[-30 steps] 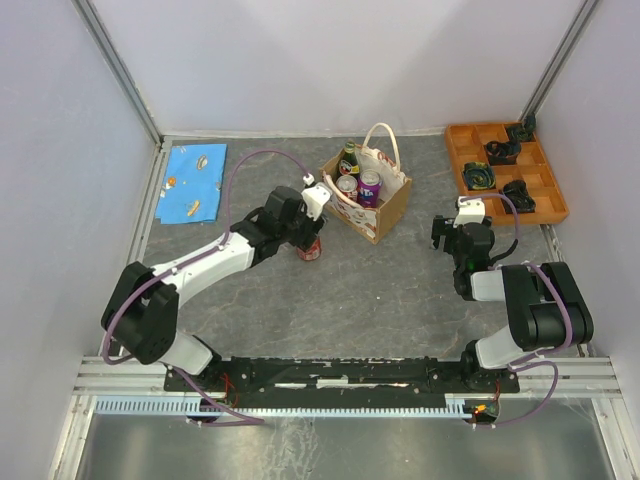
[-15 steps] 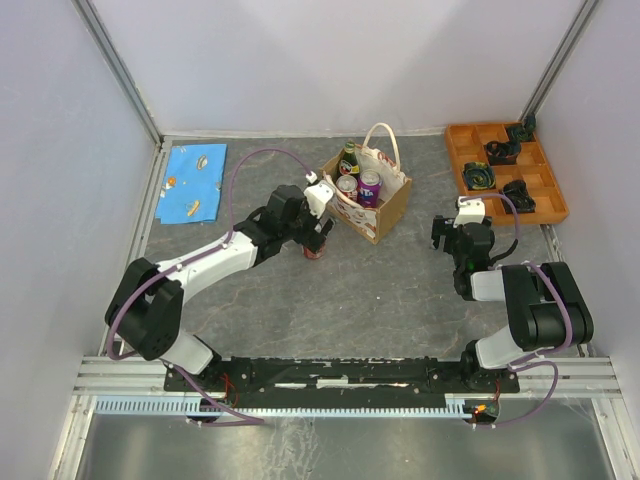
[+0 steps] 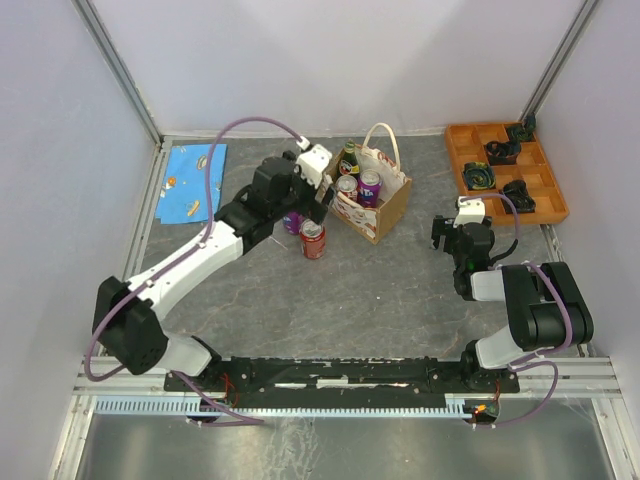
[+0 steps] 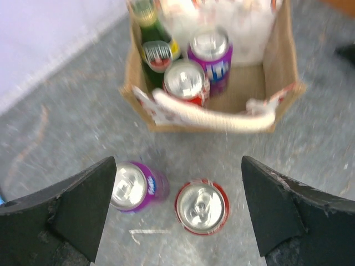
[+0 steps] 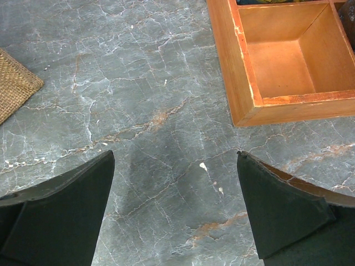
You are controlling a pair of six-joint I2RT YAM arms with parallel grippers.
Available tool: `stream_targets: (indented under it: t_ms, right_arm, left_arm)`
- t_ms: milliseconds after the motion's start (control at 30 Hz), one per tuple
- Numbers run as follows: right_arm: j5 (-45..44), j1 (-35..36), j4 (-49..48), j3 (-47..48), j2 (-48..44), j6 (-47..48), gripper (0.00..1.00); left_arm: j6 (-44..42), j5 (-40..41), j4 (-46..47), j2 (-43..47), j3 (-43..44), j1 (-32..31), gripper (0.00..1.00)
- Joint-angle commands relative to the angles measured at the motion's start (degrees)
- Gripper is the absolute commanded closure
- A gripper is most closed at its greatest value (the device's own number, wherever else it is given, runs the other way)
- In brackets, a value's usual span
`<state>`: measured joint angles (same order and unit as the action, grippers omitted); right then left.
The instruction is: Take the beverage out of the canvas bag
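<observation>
The tan canvas bag with white handles stands at the middle back. It holds a green bottle, a red can and a purple can. The left wrist view shows the bag with the bottle, red can and purple can inside. On the table in front stand a red can and a purple can. My left gripper is open and empty, raised above these two cans. My right gripper is open and empty over bare table.
An orange compartment tray with dark items stands at the back right. A blue patterned cloth lies at the back left. A woven tan corner shows at the left edge of the right wrist view.
My left gripper let go of the red can, rose and moved back toward the bag. The red can now stands free on the table, and the purple can beside it has come into view.
</observation>
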<state>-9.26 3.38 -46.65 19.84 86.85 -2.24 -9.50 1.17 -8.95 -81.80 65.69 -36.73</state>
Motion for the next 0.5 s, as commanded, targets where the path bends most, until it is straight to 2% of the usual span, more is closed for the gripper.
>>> stream_targets:
  t_ms: [0,100,233,267,367,467]
  right_arm:
    - [-0.1,-0.1,-2.0,1.6,-0.1,0.0,0.01]
    - [-0.1,0.0,-2.0,1.6,-0.1,0.0,0.01]
    - [-0.1,0.0,-2.0,1.6,-0.2,0.0,0.01]
    - [-0.1,0.0,-2.0,1.6,-0.2,0.1,0.01]
    - [-0.1,0.0,-2.0,1.6,-0.1,0.0,0.01]
    - [-0.1,-0.1,-2.0,1.6,-0.2,0.0,0.01]
  left_arm:
    - [-4.5,1.2,-1.5,3.0,9.3,-0.2,0.02]
    - [-7.0,1.7,-2.4,0.9,15.3,-0.2,0.03]
    - [-9.0,-0.2,-5.0,-6.7,25.3,-0.1,0.05]
    - [-9.2,-0.9,-6.5,-9.5,29.6,-0.2,0.09]
    - [-9.2,-3.9,-11.1,-17.6,39.0,-0.1,0.3]
    - [-8.7,-7.0,-13.5,-24.6,46.0,-0.2,0.42]
